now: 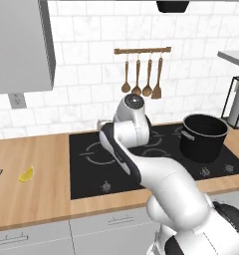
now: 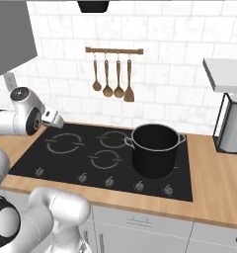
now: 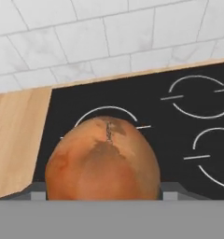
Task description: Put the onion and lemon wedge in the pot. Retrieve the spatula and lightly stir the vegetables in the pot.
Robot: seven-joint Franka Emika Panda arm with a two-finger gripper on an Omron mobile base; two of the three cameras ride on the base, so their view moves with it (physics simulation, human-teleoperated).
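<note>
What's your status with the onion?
Gripper shut on onion, over the stove's left burners. Pot right of it, path clear. Lemon wedge waits on counter.

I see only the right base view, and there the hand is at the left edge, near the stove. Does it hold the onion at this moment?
Observer: Yes. In the hand view the onion sits between the finger tips of the gripper, above the left part of the black cooktop.
Operator: Thank you. I do not find the lemon wedge in my view. Where does it lie?
Observer: The left base view shows the lemon wedge lying on the wooden counter, to the left of the cooktop and apart from it, far from the pot.
</note>
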